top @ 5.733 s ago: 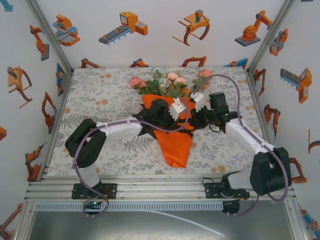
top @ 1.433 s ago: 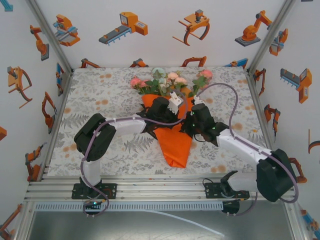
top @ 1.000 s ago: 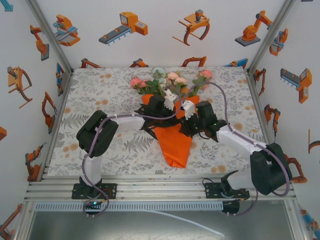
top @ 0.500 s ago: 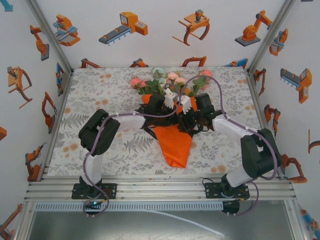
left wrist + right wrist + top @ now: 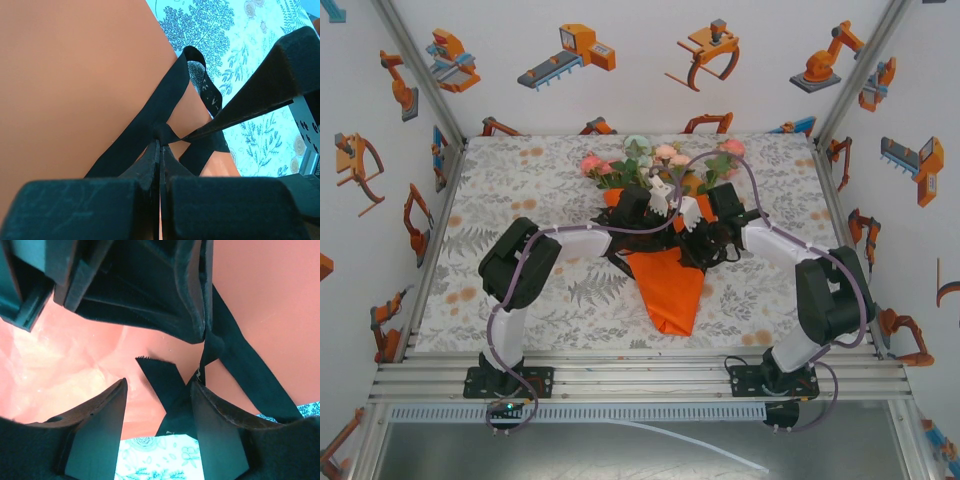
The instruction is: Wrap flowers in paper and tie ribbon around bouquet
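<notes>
Atop bouquet (image 5: 666, 288), left gripper (image 5: 160, 143) pinching ribbon (image 5: 164, 101), right gripper (image 5: 159, 386) parted alongside

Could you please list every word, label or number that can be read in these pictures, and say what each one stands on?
Pale lettering on the black ribbon: present, but too blurred to read.
Dark marks on the white plate at the right edge of the left wrist view: cut off and unreadable.
Nothing else is legible; the wall pictures carry no words I can make out.
</notes>
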Controlling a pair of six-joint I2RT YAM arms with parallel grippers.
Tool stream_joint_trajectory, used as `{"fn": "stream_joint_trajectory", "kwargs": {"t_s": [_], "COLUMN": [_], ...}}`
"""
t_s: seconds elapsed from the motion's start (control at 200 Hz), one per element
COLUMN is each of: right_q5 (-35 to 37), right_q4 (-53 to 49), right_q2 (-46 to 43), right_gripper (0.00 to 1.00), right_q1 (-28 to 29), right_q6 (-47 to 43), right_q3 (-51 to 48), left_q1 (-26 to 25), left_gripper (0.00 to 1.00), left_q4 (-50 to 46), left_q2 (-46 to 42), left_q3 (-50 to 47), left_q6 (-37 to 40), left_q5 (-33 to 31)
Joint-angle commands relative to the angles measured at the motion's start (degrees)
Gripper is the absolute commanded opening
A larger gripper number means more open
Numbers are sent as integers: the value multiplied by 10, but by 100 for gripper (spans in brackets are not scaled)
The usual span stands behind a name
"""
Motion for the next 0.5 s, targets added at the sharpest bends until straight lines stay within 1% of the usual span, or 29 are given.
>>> {"fn": "stream_joint_trajectory", "kwargs": {"t_s": [0.0, 0.07, 0.265, 0.416, 0.496], "right_q5": [16, 26, 22, 25, 32], "right_q4": [-38, -50, -83, -107, -108], "right_q2": [19, 34, 71, 99, 110], "right_gripper": [53, 53, 53, 50, 46], "right_q1": [-1, -2, -1, 6, 9], "right_q6": [-41, -50, -77, -95, -98], "right_q3": [29, 41, 69, 79, 78], "left_q1": [5, 5, 5, 6, 7], "left_gripper": [1, 1, 1, 1, 1], "left_q4": [3, 2, 2, 1, 1], "left_q2": [11, 10, 13, 15, 15], "left_q3": [17, 16, 15, 15, 16], "left_q6": [-5, -3, -2, -1, -1], "left_q5": [9, 8, 5, 5, 6]}}
